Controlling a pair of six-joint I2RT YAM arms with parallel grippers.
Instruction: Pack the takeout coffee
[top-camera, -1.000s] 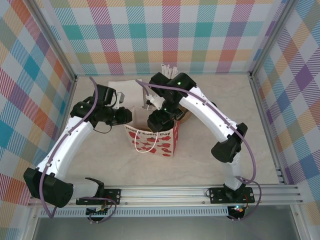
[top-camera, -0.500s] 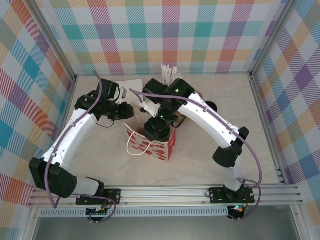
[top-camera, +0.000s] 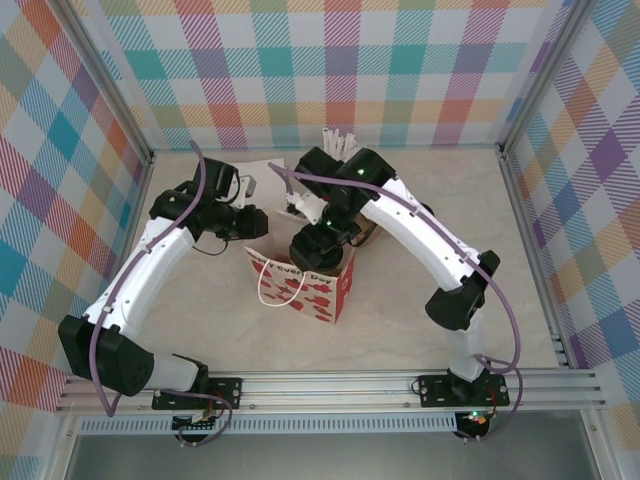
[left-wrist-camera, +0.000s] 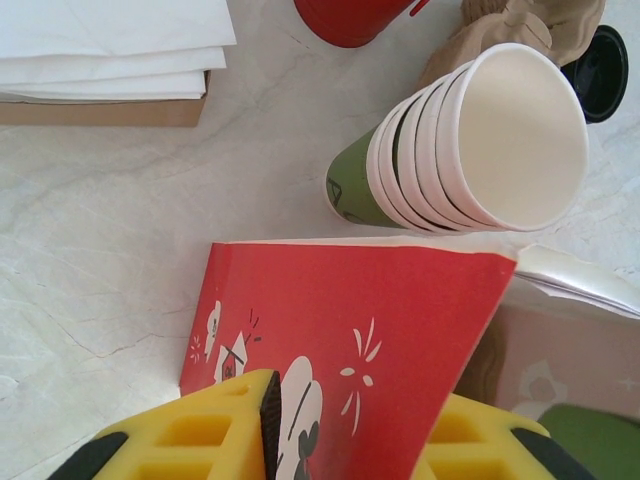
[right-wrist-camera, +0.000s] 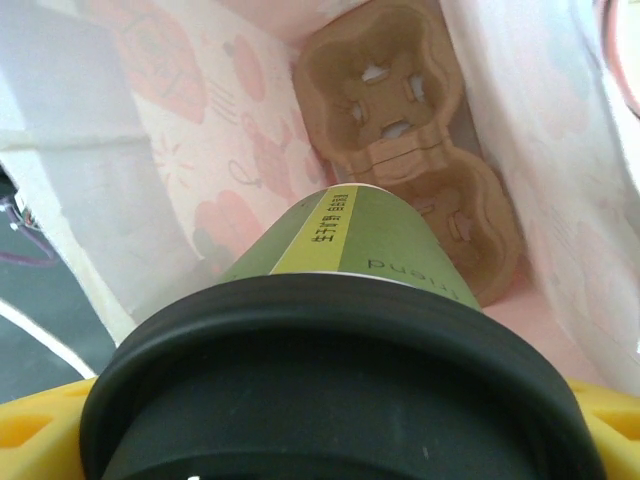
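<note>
We've got the right jaws wide round the lidded coffee cup (right-wrist-camera: 350, 250), inside the red bag (left-wrist-camera: 350, 320) above the cardboard carrier (right-wrist-camera: 400, 130); the left jaws are part open round the bag wall. Risk — the cup misses a carrier well and tips, or the wall slips and the bag collapses.

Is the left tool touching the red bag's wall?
Touching. The left wrist view shows the red bag's wall between the yellow fingers of the left tool, flush against one dark pad.
</note>
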